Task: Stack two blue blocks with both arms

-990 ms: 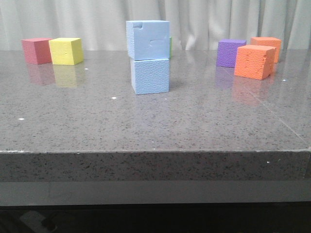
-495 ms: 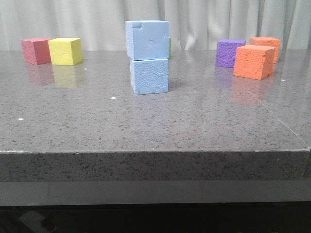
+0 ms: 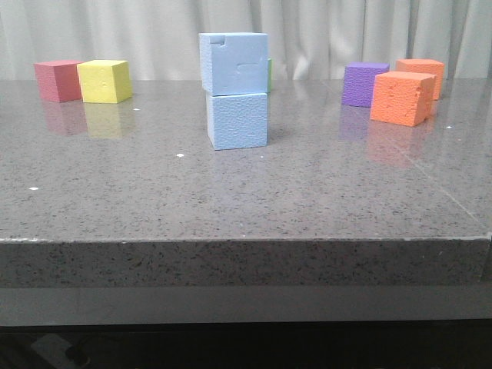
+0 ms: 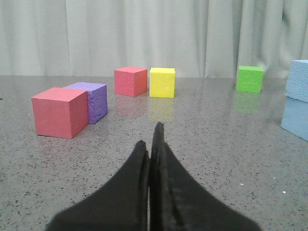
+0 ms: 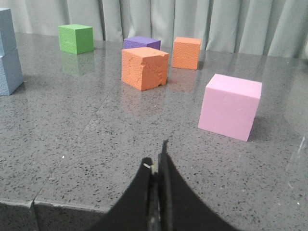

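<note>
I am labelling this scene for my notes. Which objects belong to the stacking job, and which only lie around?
Job:
upper blue block, resting on the lower one
lower blue block

Lying about:
yellow cube
red cube
purple cube
two orange cubes
green cube
pink cube

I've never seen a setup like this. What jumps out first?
The two-block tower mid-table: the seamed blue block sits on the pebbled blue block. Bright cubes ring it, a yellow cube far left and a chipped orange cube far right. Both end effectors, left and right, sit shut, well clear.
</note>
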`<state>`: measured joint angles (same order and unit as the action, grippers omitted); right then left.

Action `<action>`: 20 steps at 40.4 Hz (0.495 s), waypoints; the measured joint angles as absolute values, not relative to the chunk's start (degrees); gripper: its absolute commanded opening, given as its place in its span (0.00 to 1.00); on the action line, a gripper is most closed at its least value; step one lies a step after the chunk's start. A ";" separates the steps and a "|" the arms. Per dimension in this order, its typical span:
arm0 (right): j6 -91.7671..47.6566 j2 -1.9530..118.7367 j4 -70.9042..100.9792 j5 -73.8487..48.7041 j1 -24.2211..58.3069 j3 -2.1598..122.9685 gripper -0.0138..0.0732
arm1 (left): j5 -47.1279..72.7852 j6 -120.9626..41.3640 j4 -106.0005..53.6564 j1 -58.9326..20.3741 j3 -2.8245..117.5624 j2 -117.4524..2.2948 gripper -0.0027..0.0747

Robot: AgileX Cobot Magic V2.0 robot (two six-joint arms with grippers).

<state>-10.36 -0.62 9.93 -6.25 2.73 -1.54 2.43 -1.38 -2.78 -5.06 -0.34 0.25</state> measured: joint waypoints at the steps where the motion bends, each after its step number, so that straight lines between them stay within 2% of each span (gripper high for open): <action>1: -10.36 -0.62 9.93 -6.14 2.73 -1.54 0.08 | 2.43 -1.38 -2.78 -5.06 -0.34 0.25 0.01; 14: -10.08 -0.62 9.93 -4.63 2.73 -1.54 0.08 | 2.43 -1.38 -2.78 -5.06 -0.34 0.25 0.01; 20: -5.66 -0.62 5.95 -1.26 2.73 -1.54 0.08 | 2.43 -1.38 -2.78 -5.06 -0.34 0.25 0.01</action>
